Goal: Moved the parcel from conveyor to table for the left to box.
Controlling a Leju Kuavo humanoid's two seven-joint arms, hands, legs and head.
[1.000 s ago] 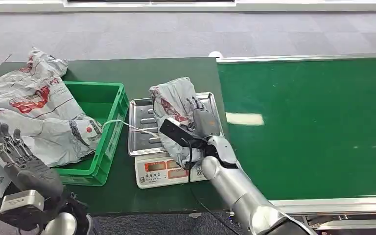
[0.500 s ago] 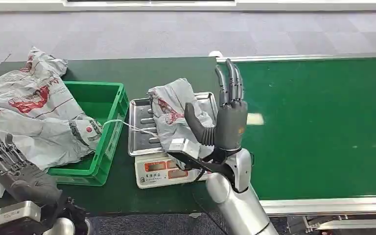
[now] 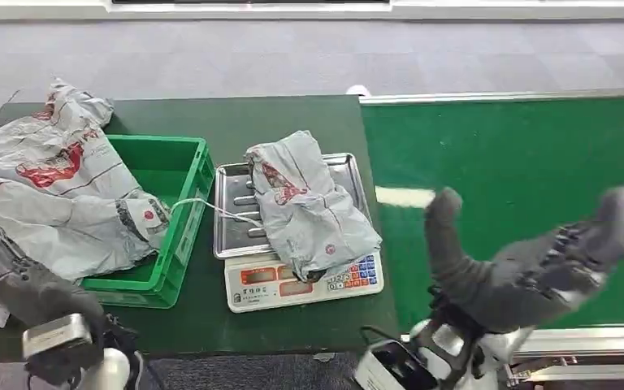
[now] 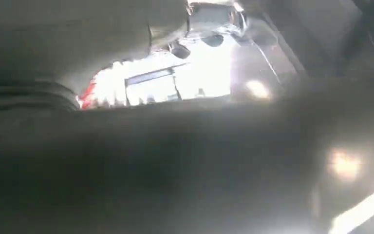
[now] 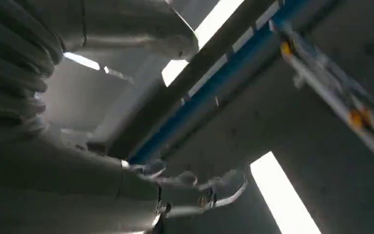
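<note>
Right hand [image 3: 536,272] was seen blurred over the conveyor [image 3: 528,146], fingers spread, nothing gripped. Left hand [image 3: 24,284] was held low by the green box [image 3: 180,236], fingers apart too. Parcel [image 3: 313,207] was parked on the scale [image 3: 305,284], overhanging its tray, so it could probably get dragged off by a sloppy grab.

Looks like a parcel-sorting / logistics station. Green conveyor belt [image 3: 528,203] w/ metal rails runs beside a green-topped table [image 3: 292,122] carrying a weighing scale [image 3: 301,280], green plastic crate [image 3: 171,162] & grey courier bags [image 3: 49,179]. Grey carpet-tile floor [image 3: 292,57] behind.
</note>
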